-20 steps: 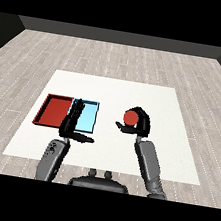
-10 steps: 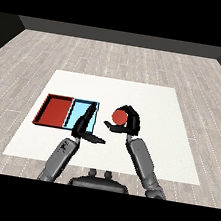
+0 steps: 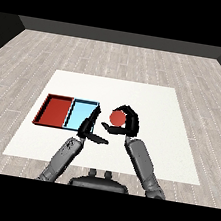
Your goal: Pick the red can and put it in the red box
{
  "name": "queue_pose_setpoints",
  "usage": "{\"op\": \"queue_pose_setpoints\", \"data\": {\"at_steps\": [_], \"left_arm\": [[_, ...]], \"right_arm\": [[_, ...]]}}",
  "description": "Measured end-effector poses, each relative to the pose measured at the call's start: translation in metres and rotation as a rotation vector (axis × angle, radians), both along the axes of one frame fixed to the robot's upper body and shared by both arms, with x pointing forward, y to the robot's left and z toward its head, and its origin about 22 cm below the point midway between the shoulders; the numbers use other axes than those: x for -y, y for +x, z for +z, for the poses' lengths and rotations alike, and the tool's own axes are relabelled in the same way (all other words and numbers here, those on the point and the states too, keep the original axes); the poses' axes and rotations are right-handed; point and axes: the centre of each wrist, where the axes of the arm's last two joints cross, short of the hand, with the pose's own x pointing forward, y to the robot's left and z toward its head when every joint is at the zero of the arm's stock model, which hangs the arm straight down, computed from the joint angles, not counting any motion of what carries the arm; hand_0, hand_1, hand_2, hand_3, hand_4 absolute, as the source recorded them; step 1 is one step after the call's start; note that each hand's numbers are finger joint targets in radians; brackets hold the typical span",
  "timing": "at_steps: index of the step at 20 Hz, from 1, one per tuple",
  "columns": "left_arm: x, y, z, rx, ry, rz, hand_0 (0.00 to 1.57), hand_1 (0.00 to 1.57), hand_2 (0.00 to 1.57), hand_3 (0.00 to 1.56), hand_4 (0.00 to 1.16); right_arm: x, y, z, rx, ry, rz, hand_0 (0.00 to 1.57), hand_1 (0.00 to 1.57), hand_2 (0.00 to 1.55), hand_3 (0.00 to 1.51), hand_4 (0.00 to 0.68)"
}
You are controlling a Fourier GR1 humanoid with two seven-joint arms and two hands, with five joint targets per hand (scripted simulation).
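The red can is held above the table in my right hand, whose fingers and thumb curl round it. It hangs just right of the light blue tray. The red tray lies further left, beside the blue one. My left hand is open, fingers straight and pointing up, thumb out to the right, at the blue tray's right edge and close to the can.
The white table stretches wide to the right and behind the trays. Grey wooden floor surrounds it. Both forearms rise from the lower edge toward the table's middle.
My right hand has carried the red can leftward, toward the trays. My left hand has moved right and up, toward the can.
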Motion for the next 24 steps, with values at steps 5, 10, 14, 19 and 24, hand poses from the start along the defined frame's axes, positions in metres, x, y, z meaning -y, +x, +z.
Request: {"op": "queue_pose_setpoints", "data": {"at_steps": [5, 10, 14, 19, 24], "left_arm": [[0.01, -0.002, -0.006, -0.028, -0.004, -0.008, 0.0, 0.0, 0.0, 0.0, 0.0], [0.022, 0.0, -0.003, -0.043, -0.019, -0.019, 0.0, 0.0, 0.0, 0.0, 0.0], [0.029, -0.004, -0.004, -0.049, -0.031, -0.027, 0.0, 0.0, 0.0, 0.0, 0.0], [0.042, 0.004, -0.009, -0.051, -0.038, -0.043, 0.0, 0.0, 0.0, 0.0, 0.0], [0.038, 0.001, -0.009, -0.067, -0.057, -0.057, 0.0, 0.0, 0.0, 0.0, 0.0]], "right_arm": [[-0.005, -0.004, -0.005, 0.018, -0.006, 0.003, 1.46, 1.46, 1.43, 1.39, 0.663], [-0.011, -0.012, -0.013, 0.021, 0.002, 0.023, 1.46, 1.46, 1.44, 1.39, 0.671], [-0.018, -0.014, -0.013, 0.024, 0.023, 0.041, 1.46, 1.46, 1.44, 1.4, 0.654], [-0.032, -0.019, -0.009, 0.011, 0.056, 0.072, 1.51, 1.51, 1.46, 1.42, 0.66], [-0.039, -0.018, -0.005, 0.017, 0.07, 0.089, 1.53, 1.53, 1.46, 1.42, 0.659]]}}
